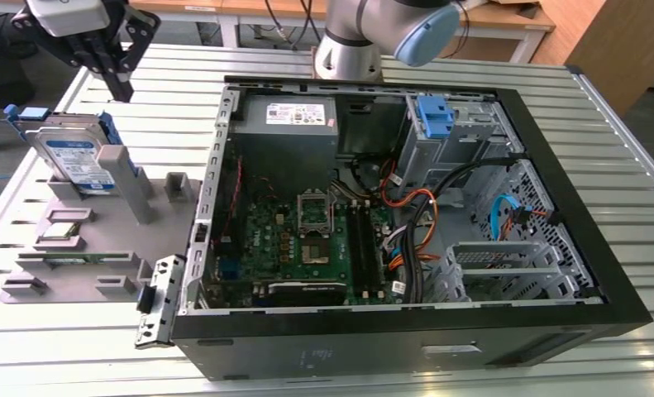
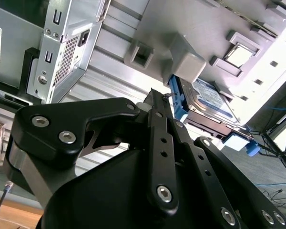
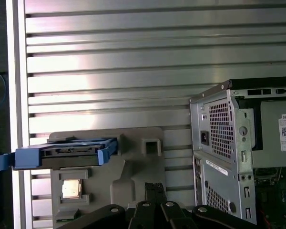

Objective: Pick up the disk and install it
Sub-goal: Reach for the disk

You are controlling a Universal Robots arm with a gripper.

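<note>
- The disk [image 1: 75, 157] stands on edge in a slot of the grey holder [image 1: 95, 248], on the worktop [image 1: 73, 356] at the exterior view's left and outside the computer case [image 1: 415, 347].
- The first wrist view shows the disk [image 3: 66, 152] edge-on with blue rails on both sides, seated in the holder [image 3: 133, 167]. In the second wrist view its labelled face [image 2: 207, 102] shows beyond the fingertips.
- The gripper [image 1: 118, 89] hangs above the disk, slightly toward the exterior view's right, and is clear of it with no contact.
- Both wrist views show the fingers pressed together with nothing between them [image 3: 155, 187] [image 2: 155, 94]. The gripper is closed and empty.
- The case lies open on its side. The power supply [image 1: 293, 116] and the motherboard [image 1: 316, 240] are exposed.
- A bare blue bracket [image 1: 435, 116] sits in the bay area at the far corner of the case. No drive is seen mounted inside.
- Judgement: the task is at its start. The disk has not been grasped or lifted, so both the pick-up and the installation are outstanding.
</note>
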